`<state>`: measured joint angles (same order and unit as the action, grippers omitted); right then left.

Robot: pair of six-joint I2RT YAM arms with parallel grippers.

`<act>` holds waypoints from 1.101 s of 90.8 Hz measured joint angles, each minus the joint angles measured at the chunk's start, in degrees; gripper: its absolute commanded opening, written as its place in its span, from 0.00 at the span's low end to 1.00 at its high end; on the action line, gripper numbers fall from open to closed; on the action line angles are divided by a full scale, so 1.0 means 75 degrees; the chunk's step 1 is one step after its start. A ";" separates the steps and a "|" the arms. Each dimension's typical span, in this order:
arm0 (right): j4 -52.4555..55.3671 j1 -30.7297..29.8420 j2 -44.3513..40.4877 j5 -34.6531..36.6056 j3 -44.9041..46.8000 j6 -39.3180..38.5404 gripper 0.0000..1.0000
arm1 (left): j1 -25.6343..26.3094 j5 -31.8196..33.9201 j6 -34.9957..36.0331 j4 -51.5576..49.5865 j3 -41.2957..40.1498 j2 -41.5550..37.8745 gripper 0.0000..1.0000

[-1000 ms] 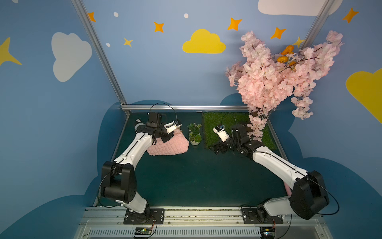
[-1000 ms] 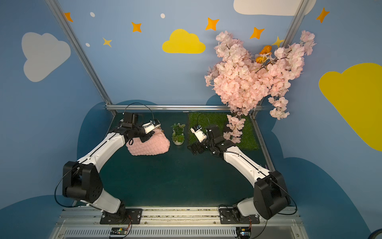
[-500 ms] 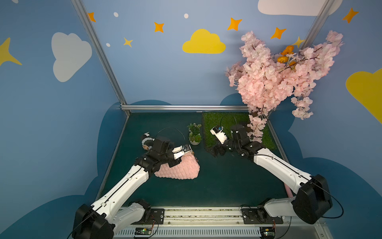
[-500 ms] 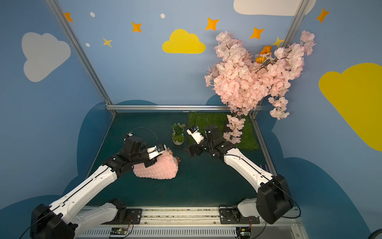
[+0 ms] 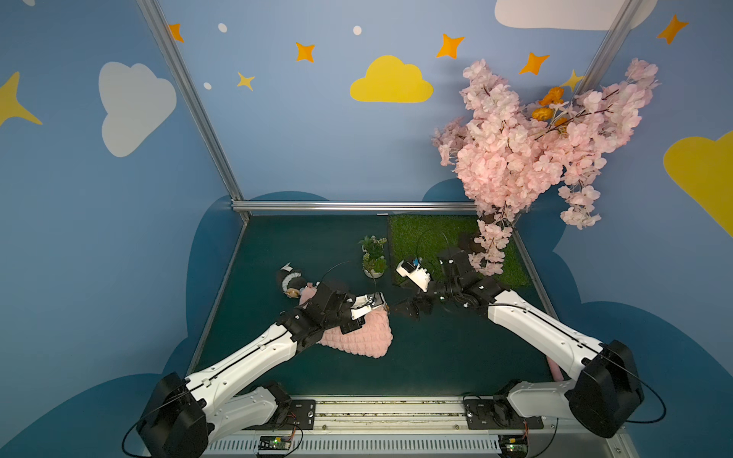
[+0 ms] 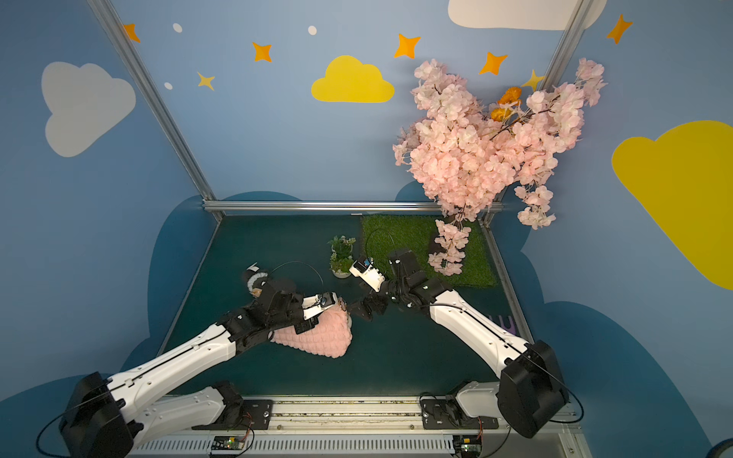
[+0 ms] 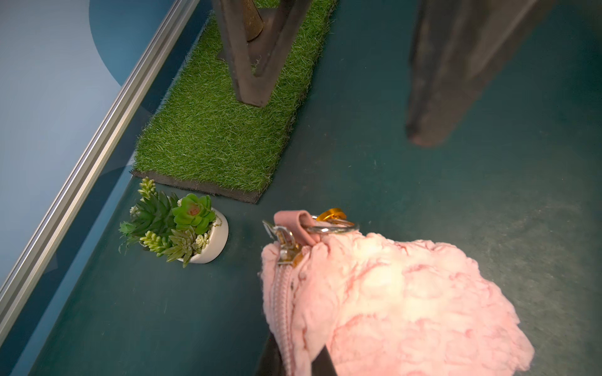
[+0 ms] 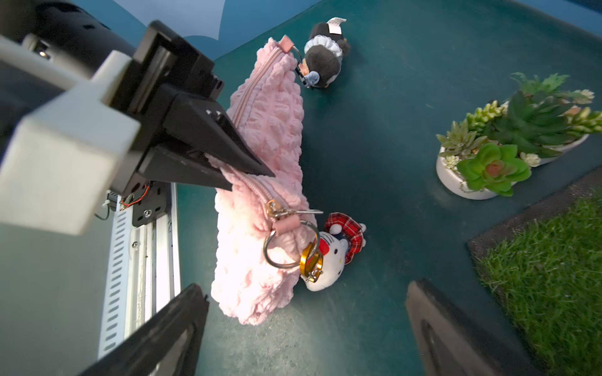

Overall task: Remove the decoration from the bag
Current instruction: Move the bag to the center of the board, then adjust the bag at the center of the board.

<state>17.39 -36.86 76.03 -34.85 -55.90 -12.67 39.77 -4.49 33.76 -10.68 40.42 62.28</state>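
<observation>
The pink quilted bag (image 8: 267,136) stands on the dark table with its zip edge up, and it also shows in both top views (image 5: 357,337) (image 6: 317,337). My left gripper (image 8: 228,169) is shut on that zip edge (image 7: 298,361). A metal ring (image 8: 290,247) hangs from the bag's pink tab. On a gold clasp (image 8: 311,260) it carries the decoration (image 8: 329,260), a white cat-face plush in a red plaid dress lying on the table against the bag's end. My right gripper (image 8: 303,341) hovers open just short of the decoration, with nothing between its fingers (image 5: 408,309).
A dark plush with a white frill (image 8: 322,65) lies at the bag's far end, clipped to a second ring. A white pot of succulents (image 5: 373,263) stands behind the bag. Beside it lie the grass mat (image 5: 436,238) and the pink blossom tree (image 5: 535,138).
My left arm has dragged the bag from the back left toward the front middle of the table, and the dark plush trailed along. The right gripper has shifted slightly toward the bag and stays open.
</observation>
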 measured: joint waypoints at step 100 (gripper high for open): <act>-0.1370 -0.0749 0.1714 -0.0530 0.0099 -0.0533 0.56 | -0.0469 0.0044 -0.0163 -0.1113 -0.0612 -0.1661 0.11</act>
<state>7.11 -42.48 88.88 -38.83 -55.16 -16.67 36.25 -4.16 32.53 -19.03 35.83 49.82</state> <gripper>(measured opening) 0.585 0.107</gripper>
